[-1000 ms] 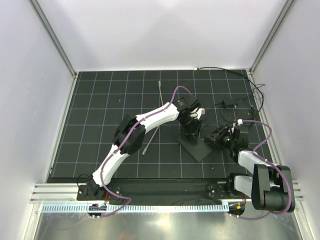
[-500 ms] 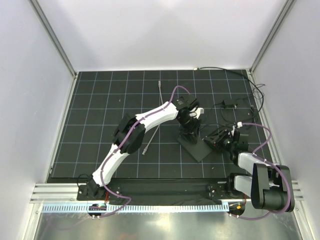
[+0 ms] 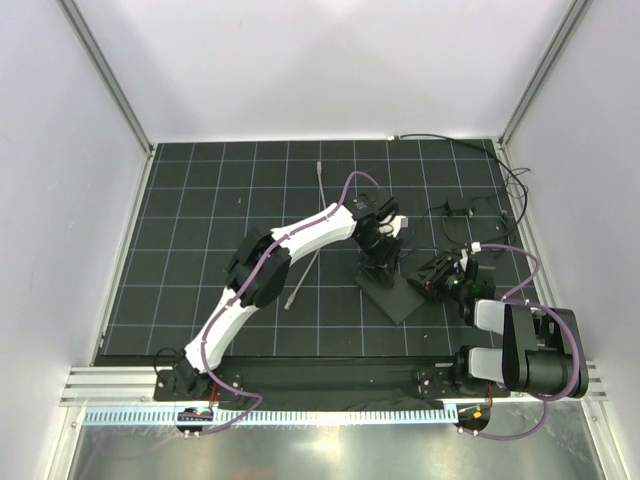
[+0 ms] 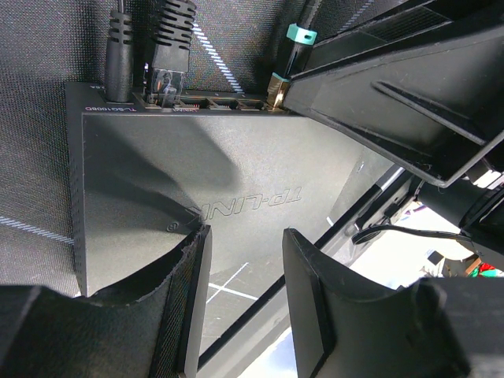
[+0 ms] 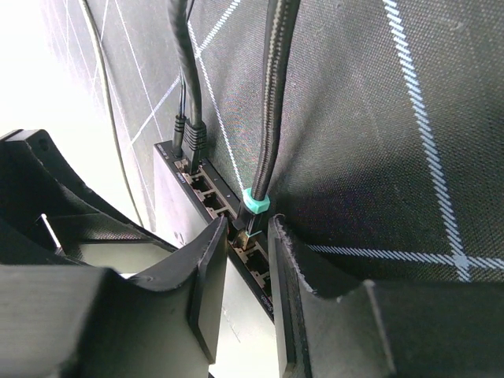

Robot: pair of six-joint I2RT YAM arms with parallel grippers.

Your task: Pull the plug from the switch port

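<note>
The right gripper [image 5: 246,228], part-open, brackets the plug [image 5: 251,219], perhaps not yet pinching; close squarely on it, then draw straight back from the switch port [image 5: 242,235], no twisting.

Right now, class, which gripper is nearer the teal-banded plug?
Right. The right gripper straddles the teal-banded plug at the ports of the switch; the left gripper sits over its top face.
</note>
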